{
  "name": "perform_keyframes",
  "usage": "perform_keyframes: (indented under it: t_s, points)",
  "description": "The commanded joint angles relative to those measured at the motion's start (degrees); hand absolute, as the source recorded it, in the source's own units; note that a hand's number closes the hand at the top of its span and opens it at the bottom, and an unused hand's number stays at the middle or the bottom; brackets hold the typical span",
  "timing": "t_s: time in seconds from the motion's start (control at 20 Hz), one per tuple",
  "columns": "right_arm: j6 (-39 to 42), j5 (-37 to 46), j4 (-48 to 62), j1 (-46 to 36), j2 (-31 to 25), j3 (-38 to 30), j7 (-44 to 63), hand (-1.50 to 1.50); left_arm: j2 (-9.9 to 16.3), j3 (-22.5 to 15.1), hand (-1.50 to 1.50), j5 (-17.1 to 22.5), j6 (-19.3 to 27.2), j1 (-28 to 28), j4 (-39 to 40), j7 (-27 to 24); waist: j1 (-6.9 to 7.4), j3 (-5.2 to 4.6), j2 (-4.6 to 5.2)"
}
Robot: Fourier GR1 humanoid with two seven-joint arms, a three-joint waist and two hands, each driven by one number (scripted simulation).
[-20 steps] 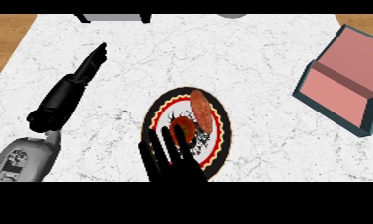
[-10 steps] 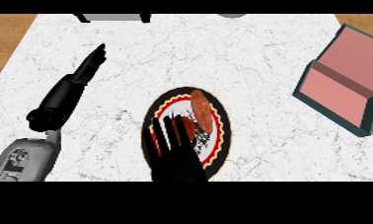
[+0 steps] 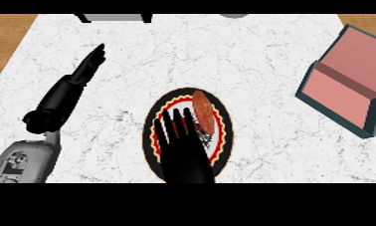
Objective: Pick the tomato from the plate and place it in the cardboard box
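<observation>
My left hand (image 3: 81, 73) lies straight-fingered on the white counter (image 3: 242, 56), my right hand (image 3: 183, 143) spreads open over the plate (image 3: 224, 125) just left of the tomato (image 3: 203, 106), holding nothing, the cardboard box (image 3: 345, 88) well apart at right

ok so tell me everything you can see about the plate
The plate is round, black, with a red and yellow scalloped band inside its rim and a pale centre. It lies flat on the white marble counter, near its front edge, well left of the cardboard box. A reddish tomato rests on its upper right part. The right robot hand is over it, covering much of the middle.
</observation>
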Motion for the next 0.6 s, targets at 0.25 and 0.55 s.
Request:
perform_keyframes:
  t_s: [0.25,0.55]
  points:
    - [-8.5,-1.7,10.8,-1.5,0.9,-1.6,-5.2,-1.5,-2.0,0.9,0.0,-3.1,-1.0,-0.9,-1.9,2.6,0.18,0.01,0.05]
    - [-9.5,0.2,14.6,-1.6,0.9,-3.0,-5.9,-1.5,-3.4,2.5,0.0,-3.6,-1.9,-1.3,-0.3,1.4,0.03,0.01,0.03]
